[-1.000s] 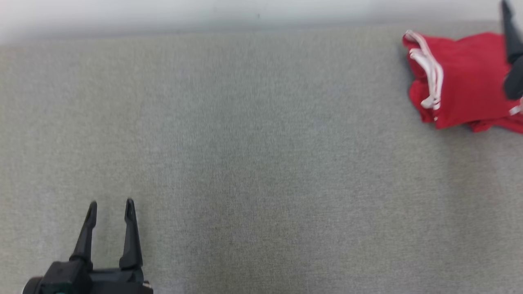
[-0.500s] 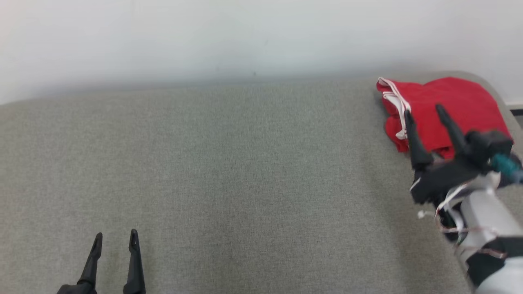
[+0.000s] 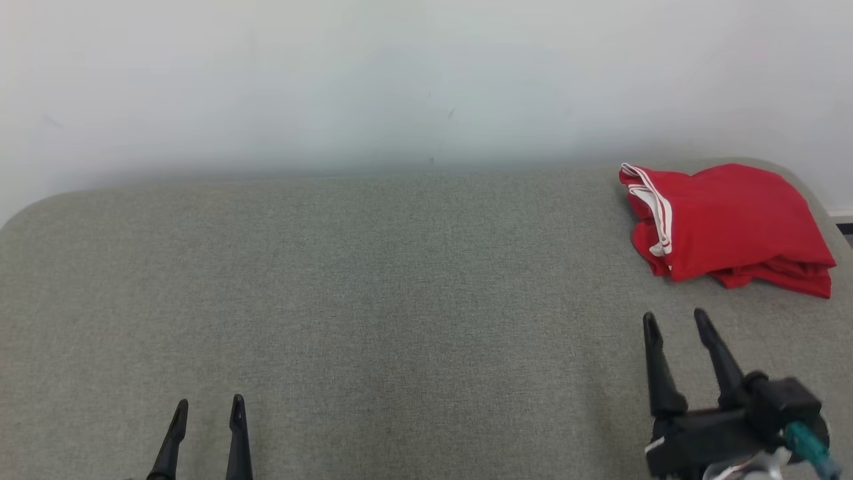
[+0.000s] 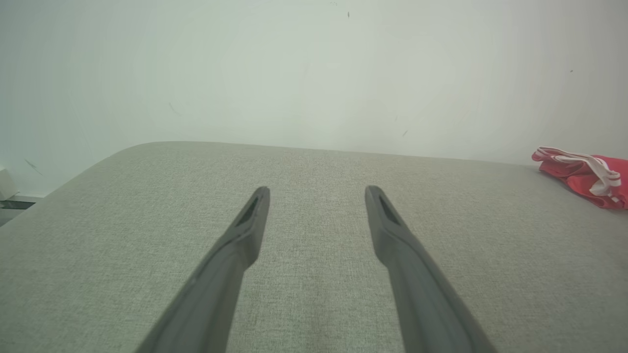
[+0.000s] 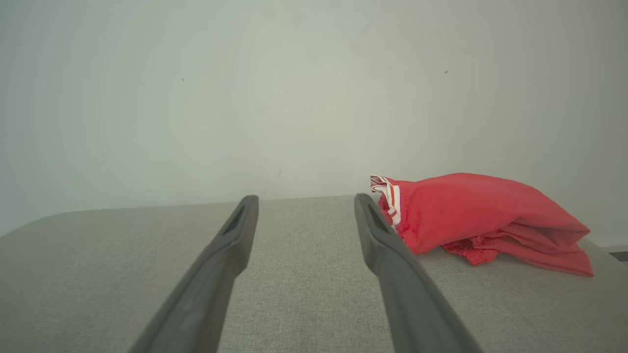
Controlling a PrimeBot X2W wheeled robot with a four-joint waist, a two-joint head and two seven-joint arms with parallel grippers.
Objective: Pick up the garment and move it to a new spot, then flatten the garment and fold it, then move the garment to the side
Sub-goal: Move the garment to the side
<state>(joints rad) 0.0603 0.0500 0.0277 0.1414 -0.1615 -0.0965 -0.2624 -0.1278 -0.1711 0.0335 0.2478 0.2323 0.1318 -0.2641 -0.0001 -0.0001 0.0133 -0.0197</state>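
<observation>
At the far right corner of the grey, fabric-covered tabletop (image 3: 400,287) lies the red garment (image 3: 730,223), folded into a loose bundle with white stripes along its left edge (the stripes curl over the fold). It rests on the cloth with nothing touching it, close to the pale wall (image 3: 333,80) that runs behind the tabletop's far edge. The right hand (image 3: 674,315) sits near the front right corner, its two dark fingers spread apart with nothing in them, pointing toward the garment but well short of it. The left hand (image 3: 208,401) pokes up at the front edge toward the left, fingers likewise parted with nothing between them, well apart from the garment. Between the two hands the grey cloth lies smooth.
</observation>
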